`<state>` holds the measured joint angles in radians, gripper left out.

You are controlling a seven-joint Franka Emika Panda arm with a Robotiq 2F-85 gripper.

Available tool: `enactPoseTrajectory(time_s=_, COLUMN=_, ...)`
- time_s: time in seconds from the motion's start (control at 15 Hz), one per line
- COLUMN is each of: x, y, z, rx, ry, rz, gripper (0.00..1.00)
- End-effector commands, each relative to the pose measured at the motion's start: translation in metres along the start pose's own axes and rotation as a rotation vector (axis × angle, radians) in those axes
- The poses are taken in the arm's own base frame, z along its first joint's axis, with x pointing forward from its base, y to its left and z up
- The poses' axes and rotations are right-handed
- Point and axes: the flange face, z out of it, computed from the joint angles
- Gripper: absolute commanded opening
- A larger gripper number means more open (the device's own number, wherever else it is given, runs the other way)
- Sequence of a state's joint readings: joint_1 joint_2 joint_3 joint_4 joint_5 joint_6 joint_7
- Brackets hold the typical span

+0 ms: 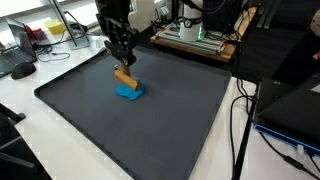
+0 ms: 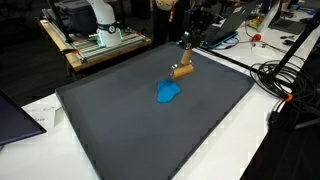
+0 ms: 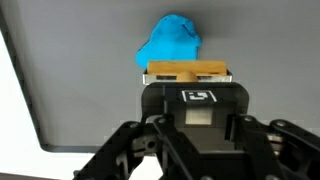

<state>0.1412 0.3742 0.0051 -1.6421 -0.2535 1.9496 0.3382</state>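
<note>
In an exterior view: dark mat [image 1: 150, 125] covers white counter [image 1: 30, 105], cables [image 1: 240, 130] off its side edge; gripper [image 1: 123, 66] clenched on wooden tool [image 1: 125, 78], mid-mat, just beside blue lump [image 1: 129, 93]. In an exterior view: equipment [image 2: 100, 40] behind far edge. Wrist view: blue lump [image 3: 170, 45] beyond wooden tool [image 3: 186, 71].

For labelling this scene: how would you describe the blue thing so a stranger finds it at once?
Start at the large dark grey tray. On it, the black gripper holds a tan wooden tool; right next to that tool lies a bright blue lumpy piece. Nothing else on the tray is blue.
</note>
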Motion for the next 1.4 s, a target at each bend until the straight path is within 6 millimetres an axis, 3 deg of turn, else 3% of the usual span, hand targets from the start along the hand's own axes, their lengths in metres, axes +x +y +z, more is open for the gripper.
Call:
enactPoseTrajectory(time_s=0.0, x=0.011, y=-0.002, z=-0.003, rx=-0.080, ry=0.009, rz=0.091, gripper=0.23)
enactPoseTrajectory(time_s=0.67, x=0.038, y=-0.030, z=0.023, rx=-0.199, ry=-0.039, rz=0.405, gripper=0.23)
enactPoseTrajectory(time_s=1.0, x=0.039, y=-0.039, z=0.042, rx=-0.248, ry=-0.082, rz=0.607, gripper=0.23)
enactPoseTrajectory(time_s=1.33, x=0.041, y=-0.056, z=0.047, rx=-0.299, ry=-0.062, rz=0.771, gripper=0.23)
